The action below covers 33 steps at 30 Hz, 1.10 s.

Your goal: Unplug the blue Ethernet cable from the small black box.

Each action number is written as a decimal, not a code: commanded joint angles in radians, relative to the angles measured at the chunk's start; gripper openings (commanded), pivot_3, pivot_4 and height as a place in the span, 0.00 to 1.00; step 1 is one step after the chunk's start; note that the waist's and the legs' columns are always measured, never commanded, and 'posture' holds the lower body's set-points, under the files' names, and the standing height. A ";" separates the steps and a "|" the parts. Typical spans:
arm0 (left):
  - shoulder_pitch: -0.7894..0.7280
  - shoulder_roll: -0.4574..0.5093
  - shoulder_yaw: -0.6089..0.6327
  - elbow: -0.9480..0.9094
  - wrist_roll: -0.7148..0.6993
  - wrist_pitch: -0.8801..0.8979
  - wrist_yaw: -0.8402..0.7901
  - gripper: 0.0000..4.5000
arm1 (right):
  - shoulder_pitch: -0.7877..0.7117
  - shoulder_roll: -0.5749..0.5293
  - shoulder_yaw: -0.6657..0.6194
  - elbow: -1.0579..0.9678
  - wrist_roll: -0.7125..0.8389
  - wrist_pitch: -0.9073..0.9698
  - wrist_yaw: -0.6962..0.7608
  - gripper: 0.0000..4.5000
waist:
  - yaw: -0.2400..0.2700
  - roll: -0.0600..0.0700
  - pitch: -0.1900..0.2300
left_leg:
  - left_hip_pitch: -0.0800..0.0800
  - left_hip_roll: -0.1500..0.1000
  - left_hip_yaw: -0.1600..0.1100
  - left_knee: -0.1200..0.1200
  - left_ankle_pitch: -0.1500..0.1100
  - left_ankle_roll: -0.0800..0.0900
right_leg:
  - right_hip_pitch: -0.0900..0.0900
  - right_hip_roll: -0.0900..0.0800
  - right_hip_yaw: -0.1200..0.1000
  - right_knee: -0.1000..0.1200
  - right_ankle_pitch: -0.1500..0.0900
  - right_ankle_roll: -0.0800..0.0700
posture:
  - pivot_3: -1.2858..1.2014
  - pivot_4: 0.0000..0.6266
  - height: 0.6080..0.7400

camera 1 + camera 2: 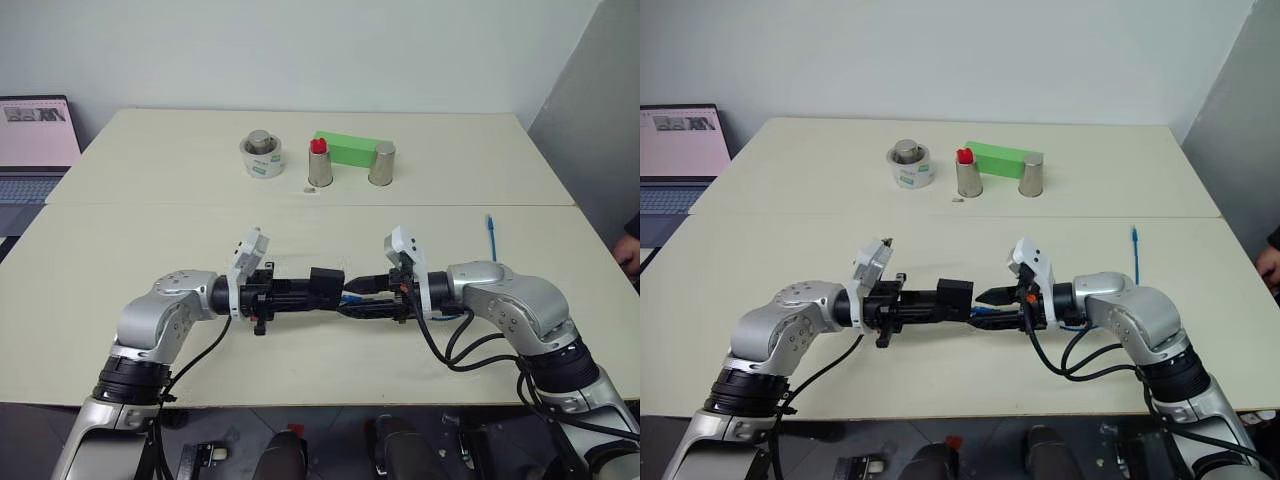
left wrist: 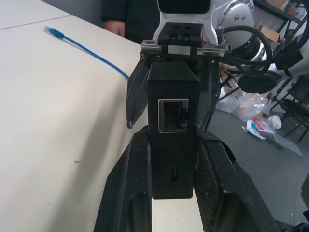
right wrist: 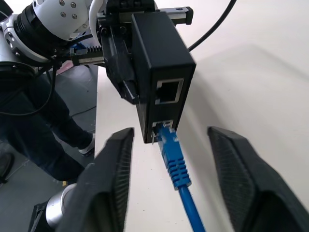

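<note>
The left gripper (image 1: pixel 300 291) pinches the small black box (image 3: pixel 161 72) firmly. The right gripper (image 3: pixel 169 183) is spread, its fingers (image 3: pixel 113 179) apart from the blue Ethernet cable (image 3: pixel 176 166), which is plugged into the box at 6 o'clock.

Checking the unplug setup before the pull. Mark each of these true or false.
1. The left gripper holds the small black box. True.
2. The blue Ethernet cable is already out of the box. False: its plug sits in the lower port.
3. The right gripper is clamped on the plug. False: its jaws stand open either side of it.
4. The box's upper port is vacant. True.
5. The cable's far end lies on the table. True.
</note>
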<state>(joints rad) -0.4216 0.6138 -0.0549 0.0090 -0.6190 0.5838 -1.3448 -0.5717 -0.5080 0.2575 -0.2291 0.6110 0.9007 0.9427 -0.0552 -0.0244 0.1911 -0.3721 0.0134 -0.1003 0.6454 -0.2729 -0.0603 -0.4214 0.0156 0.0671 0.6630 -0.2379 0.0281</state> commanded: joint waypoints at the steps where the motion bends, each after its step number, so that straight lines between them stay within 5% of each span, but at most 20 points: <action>1: 0.003 0.009 0.005 -0.037 -0.001 -0.016 -0.007 0.17 | -0.031 -0.013 -0.006 -0.007 0.002 -0.010 0.033 0.34 | 0.000 0.000 0.000 | 0.000 0.000 0.000 0.000 0.000 0.000 | 0.000 0.000 0.000 0.000 0.000 0.000 | 0.52 0.24 1.00; 9: 0.012 0.002 0.011 -0.051 -0.008 -0.012 0.003 0.17 | -0.034 -0.036 0.027 0.003 -0.040 -0.040 0.075 0.01 | 0.000 0.000 0.000 | 0.000 0.000 0.000 0.000 0.000 0.000 | 0.000 0.000 0.000 0.000 0.000 0.000 | 0.52 0.24 1.00; 28: 0.038 0.096 0.034 -0.032 0.044 -0.094 -0.031 0.17 | -0.078 -0.142 0.056 0.115 -0.130 -0.076 0.177 0.00 | 0.000 0.000 0.000 | 0.000 0.000 0.000 0.000 0.000 0.000 | 0.000 0.000 -0.001 0.000 0.000 0.000 | 0.52 0.24 1.00; 33: 0.054 0.106 0.051 -0.029 0.054 -0.092 0.011 0.17 | -0.101 -0.107 0.023 0.206 -0.211 -0.198 0.083 0.00 | -0.001 0.000 0.000 | 0.000 0.000 0.000 0.000 0.000 0.000 | 0.000 0.000 -0.001 0.000 0.000 0.000 | 0.52 0.24 1.00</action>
<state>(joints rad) -0.3725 0.7048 -0.0381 -0.0060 -0.5693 0.4965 -1.3550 -0.6432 -0.6376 0.3272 -0.0711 0.4540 0.7926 1.0878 -0.0559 -0.0243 0.1912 -0.3720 0.0135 -0.1005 0.6455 -0.2729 -0.0603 -0.4213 0.0155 0.0665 0.6630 -0.2380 0.0280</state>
